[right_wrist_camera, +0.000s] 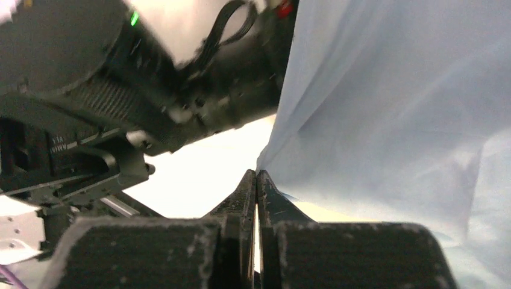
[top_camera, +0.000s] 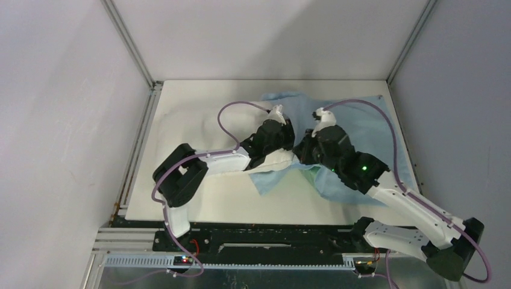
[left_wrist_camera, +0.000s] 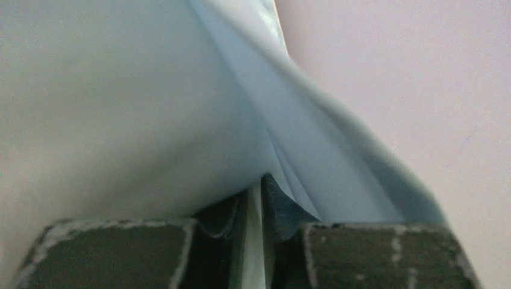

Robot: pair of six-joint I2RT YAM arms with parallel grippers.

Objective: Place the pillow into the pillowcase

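The off-white pillow (top_camera: 205, 127) lies on the left middle of the table. The light blue pillowcase (top_camera: 369, 127) is spread to its right, and its greenish inside shows at the near edge. My left gripper (top_camera: 285, 150) is at the pillowcase's left edge, where it meets the pillow. In the left wrist view the left gripper (left_wrist_camera: 262, 183) is shut on a fold of the pillowcase (left_wrist_camera: 337, 162). My right gripper (top_camera: 305, 152) is close beside the left one. In the right wrist view it (right_wrist_camera: 257, 176) is shut, with the pillowcase (right_wrist_camera: 391, 108) edge rising from its tips.
The white table (top_camera: 181, 205) has metal frame rails along its left edge and grey walls on three sides. The left arm's dark wrist (right_wrist_camera: 120, 78) is very close to the right gripper. The right arm's links (top_camera: 416, 211) lie over the near right corner.
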